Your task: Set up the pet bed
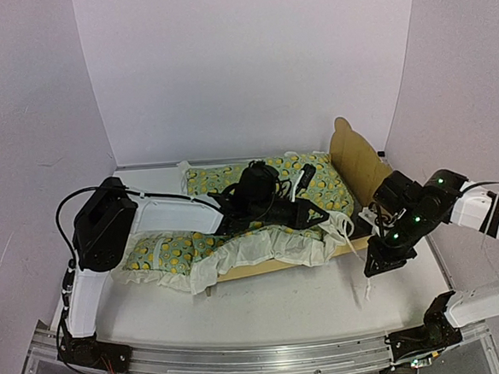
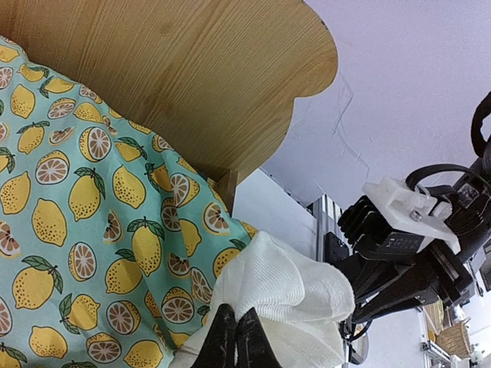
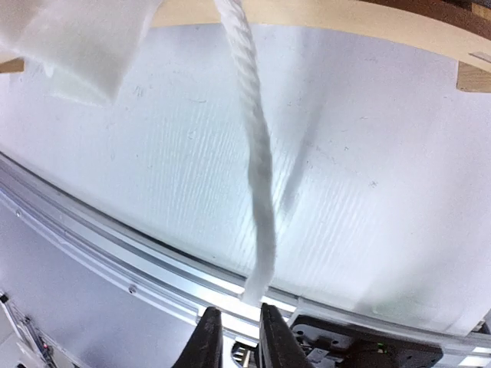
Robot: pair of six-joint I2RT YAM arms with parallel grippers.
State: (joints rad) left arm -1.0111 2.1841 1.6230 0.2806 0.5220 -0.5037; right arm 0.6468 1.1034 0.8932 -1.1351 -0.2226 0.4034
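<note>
The left gripper (image 2: pixel 235 337) has its two black fingers pressed together, with no gap between them. Its tips are at the white ruffled edge (image 2: pixel 280 295) of the green quilt with the yellow lemon pattern (image 2: pixel 84 207). I cannot tell if some cloth is caught between them. The quilt lies over the small light plywood pet bed (image 1: pixel 360 158). This bed stands on the white table (image 3: pixel 383 192), towards the far side, and its rounded headboard is upright at the right end.

The right gripper (image 3: pixel 239 337) is near the right end of the bed and points down at the table. Its fingers are a little apart, and nothing shows between them. A white twisted cord (image 3: pixel 258 169) hangs down in front of it. An aluminium rail (image 3: pixel 115 257) runs along the near table edge.
</note>
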